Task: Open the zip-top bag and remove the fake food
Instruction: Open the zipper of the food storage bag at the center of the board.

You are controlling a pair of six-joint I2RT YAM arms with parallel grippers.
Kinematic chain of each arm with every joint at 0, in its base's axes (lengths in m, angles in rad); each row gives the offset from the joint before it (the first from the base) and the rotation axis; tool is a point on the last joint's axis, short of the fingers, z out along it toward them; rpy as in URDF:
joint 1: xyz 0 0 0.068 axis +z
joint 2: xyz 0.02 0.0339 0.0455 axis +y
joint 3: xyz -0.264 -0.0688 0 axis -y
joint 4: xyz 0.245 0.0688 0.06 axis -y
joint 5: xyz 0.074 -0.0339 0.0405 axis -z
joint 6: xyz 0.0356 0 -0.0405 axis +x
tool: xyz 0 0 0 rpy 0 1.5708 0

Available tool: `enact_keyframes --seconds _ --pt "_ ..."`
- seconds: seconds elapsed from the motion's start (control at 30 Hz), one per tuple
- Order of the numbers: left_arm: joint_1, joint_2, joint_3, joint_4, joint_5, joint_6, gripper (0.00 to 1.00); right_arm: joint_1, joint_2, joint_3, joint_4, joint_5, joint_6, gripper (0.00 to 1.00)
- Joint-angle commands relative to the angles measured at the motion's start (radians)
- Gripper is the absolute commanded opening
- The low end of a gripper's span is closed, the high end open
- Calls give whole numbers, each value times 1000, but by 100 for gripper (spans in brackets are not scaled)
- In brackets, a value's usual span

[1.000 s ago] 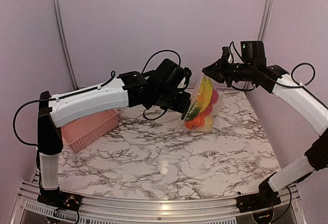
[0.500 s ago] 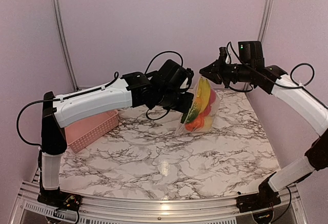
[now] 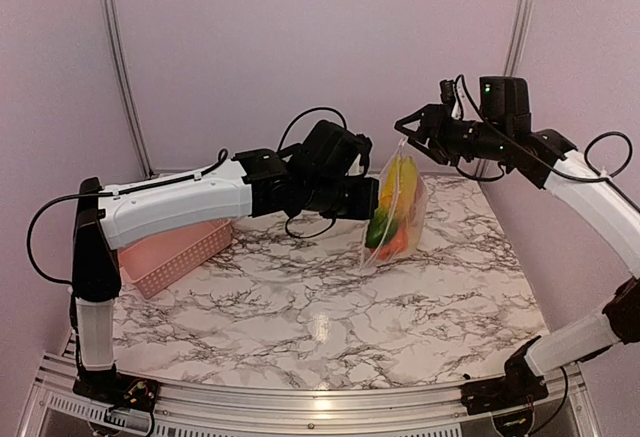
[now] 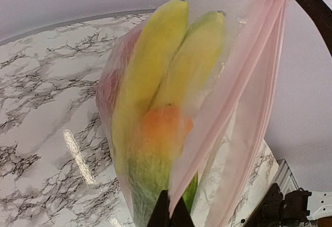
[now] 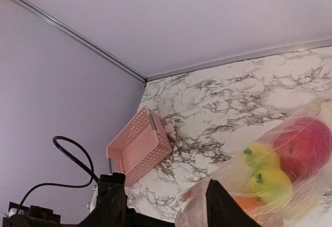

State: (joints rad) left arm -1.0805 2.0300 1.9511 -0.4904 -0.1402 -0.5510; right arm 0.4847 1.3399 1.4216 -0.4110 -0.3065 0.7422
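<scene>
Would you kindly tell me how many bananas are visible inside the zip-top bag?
2. In the left wrist view, the taller banana and the shorter banana stand side by side inside the zip-top bag; more may be hidden lower down.

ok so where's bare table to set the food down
Widest bare patch: the near table, from the basket across to the right edge. A smaller one right of the bag. Crowded far middle: left gripper and right gripper meet at the bag.
</scene>
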Motion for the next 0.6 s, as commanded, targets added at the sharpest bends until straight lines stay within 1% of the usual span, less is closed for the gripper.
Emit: enact_keyframes --seconds 0.0,0.1,0.17,0.2,0.3,0.43,0.57 --pt "0 -52 -5 100 60 -95 0 17 -72 4 -54 90 -93 51" --pt "5 -49 -4 116 80 -130 0 57 -94 16 -131 175 -145 49" --pt "9 -47 -7 127 94 -150 0 97 -112 12 -181 257 -164 44" --pt "12 -46 -9 133 100 -159 0 117 -126 -3 -199 292 -168 43" --pt "21 -45 -19 155 125 -187 0 171 -180 -44 -235 401 -162 43" --pt "27 -38 -18 163 137 -205 0 249 -212 -48 -313 516 -148 43" --pt "32 -37 -23 172 138 -217 0 347 -226 -45 -410 649 -104 46"
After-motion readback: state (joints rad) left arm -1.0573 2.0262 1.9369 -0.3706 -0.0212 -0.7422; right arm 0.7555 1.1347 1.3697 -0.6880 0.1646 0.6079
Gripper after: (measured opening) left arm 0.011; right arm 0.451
